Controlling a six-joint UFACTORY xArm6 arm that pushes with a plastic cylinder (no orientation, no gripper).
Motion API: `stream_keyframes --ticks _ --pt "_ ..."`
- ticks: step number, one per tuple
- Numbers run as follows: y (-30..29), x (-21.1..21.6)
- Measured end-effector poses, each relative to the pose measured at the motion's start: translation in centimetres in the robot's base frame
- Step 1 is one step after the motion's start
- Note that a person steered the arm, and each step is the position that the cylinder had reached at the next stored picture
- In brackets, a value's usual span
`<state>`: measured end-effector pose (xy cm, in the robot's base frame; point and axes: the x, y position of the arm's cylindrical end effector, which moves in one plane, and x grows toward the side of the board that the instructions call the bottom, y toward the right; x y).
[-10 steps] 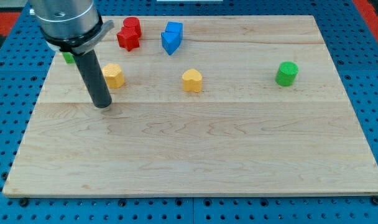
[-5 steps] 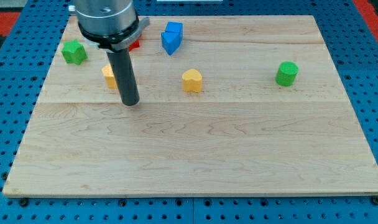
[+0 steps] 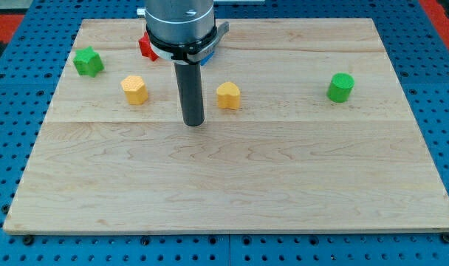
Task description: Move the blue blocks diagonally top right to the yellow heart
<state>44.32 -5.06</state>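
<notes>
My tip (image 3: 193,122) rests on the wooden board (image 3: 232,185), just below and to the left of the yellow heart (image 3: 227,96), apart from it. The arm's body hides the blue blocks almost fully; only a sliver of blue (image 3: 210,56) shows at its right edge near the view's top. A yellow hexagon-like block (image 3: 134,89) lies to the left of my tip.
A red block (image 3: 145,46) peeks out left of the arm near the top. A green block (image 3: 87,61) sits at the upper left. A green cylinder (image 3: 340,87) stands at the right. The board's edges meet a blue pegboard.
My tip has slid to the right along the board, from beside the yellow hexagon to just left of the yellow heart. The arm now covers the blue and red blocks. No block has moved.
</notes>
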Motion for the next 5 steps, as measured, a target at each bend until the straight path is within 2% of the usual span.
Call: stream_keyframes --ticks 2,4,5 --pt "-1.3 -2.1" --pt "-1.2 -6.0" --pt "-1.0 -5.7"
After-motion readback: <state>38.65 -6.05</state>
